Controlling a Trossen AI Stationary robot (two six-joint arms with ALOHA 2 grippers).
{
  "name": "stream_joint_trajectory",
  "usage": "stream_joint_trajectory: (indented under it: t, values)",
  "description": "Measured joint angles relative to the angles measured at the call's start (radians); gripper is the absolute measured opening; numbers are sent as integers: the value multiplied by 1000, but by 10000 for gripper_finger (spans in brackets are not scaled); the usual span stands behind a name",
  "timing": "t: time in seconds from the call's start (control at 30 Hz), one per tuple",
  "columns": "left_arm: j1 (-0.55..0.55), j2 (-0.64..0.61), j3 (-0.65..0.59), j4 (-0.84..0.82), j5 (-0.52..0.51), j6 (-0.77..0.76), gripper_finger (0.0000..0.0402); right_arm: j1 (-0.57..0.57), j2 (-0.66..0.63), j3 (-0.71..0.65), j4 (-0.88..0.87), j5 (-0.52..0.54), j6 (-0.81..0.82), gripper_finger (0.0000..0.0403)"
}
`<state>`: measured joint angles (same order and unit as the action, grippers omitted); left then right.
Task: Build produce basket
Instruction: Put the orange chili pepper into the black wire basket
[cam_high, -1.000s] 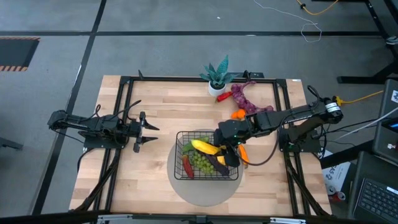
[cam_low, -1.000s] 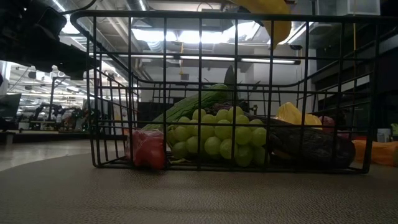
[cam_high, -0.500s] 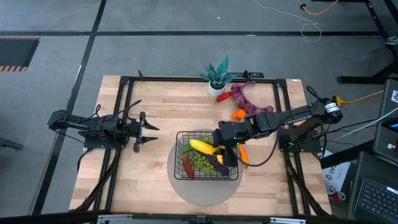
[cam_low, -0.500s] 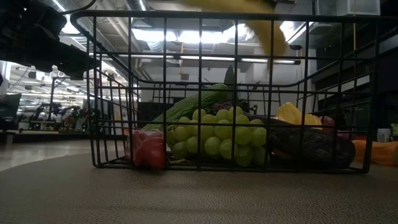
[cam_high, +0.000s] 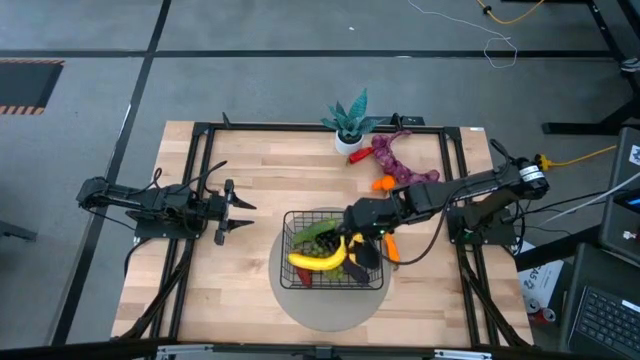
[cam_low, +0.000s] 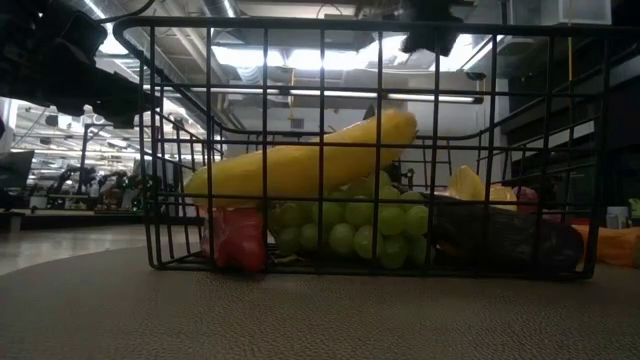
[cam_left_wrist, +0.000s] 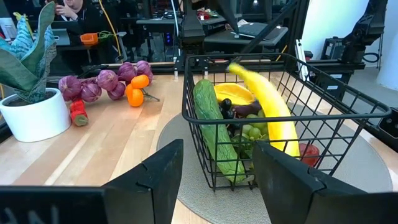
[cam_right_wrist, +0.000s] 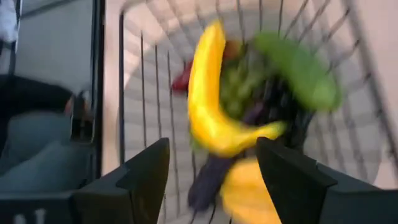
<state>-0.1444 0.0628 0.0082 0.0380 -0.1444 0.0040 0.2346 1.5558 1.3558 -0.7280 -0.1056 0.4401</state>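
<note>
Table (cam_high: 230, 290): pale wood; round grey disc (cam_high: 325, 305) near its front edge
Basket (cam_high: 290, 250): sits on the disc; holds grapes (cam_low: 350, 225), cucumber (cam_left_wrist: 214, 124), red pepper (cam_low: 240, 240), eggplant (cam_low: 500, 235)
Banana (cam_high: 318, 260): lies loose across the top of the pile, inside the basket
Right gripper (cam_high: 362, 238): over the basket's right rim; fingers apart, holding nothing
Left gripper (cam_high: 238, 208): waiting left of the basket; fingers spread, empty
Left out: orange (cam_high: 383, 184), purple string (cam_high: 392, 152), carrot (cam_high: 391, 246) just beside the basket
Advice: lift straight up clear of the wire rim; avoid nudging the banana; likely fetch the carrot next
</note>
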Motion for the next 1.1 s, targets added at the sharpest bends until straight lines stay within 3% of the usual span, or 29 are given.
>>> stream_joint_trajectory:
  t: [0.1,0.3,0.57,0.67,0.83,1.1]
  values:
    - [0,0,0,0,0,0,188,-3,0,11,-129,-66,14,235]
    - [0,0,0,0,0,0,188,-3,-35,20,-248,-43,43,225]
    - [0,0,0,0,0,0,188,-3,-201,20,-339,161,95,223]
    - [0,0,0,0,0,0,188,-3,-268,20,-348,235,189,223]
    - [0,0,0,0,0,0,188,18,-350,20,-318,237,311,223]
    - [0,0,0,0,0,0,188,99,-399,20,-215,244,245,223]
